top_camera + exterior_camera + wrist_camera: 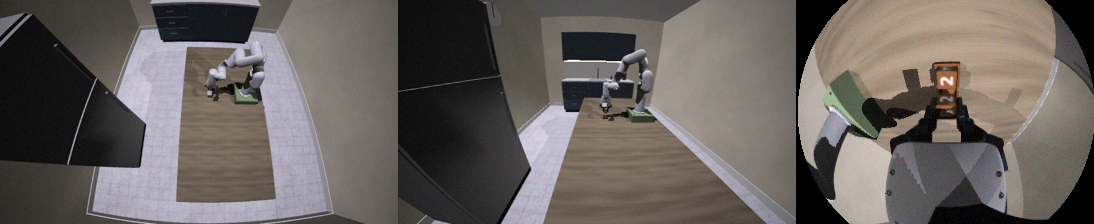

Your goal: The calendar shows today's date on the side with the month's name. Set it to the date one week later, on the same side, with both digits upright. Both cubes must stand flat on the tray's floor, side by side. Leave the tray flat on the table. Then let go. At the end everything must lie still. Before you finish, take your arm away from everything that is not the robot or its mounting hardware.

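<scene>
The small orange-brown calendar tray (947, 64) (605, 118) is on the table below my gripper. In the wrist view an orange cube (947, 80) with a white 2 is at the tray, its lit face toward the camera. Nearer to me, a second, darker cube (946, 98) shows another 2 and, below it, a shaded digit that I cannot read surely. My gripper (946, 104) (605, 108) is shut on this second cube, one finger on each side, and holds it above the tray. The month's name and the tray's floor are hidden.
The arm's green base (246, 98) (642, 118) (848, 102) stands on the wooden table (222, 145) (630, 167), to the right of the tray in the top and exterior views. Shadows of the arm fall around the tray. The table's edge is left of the tray in the top and exterior views.
</scene>
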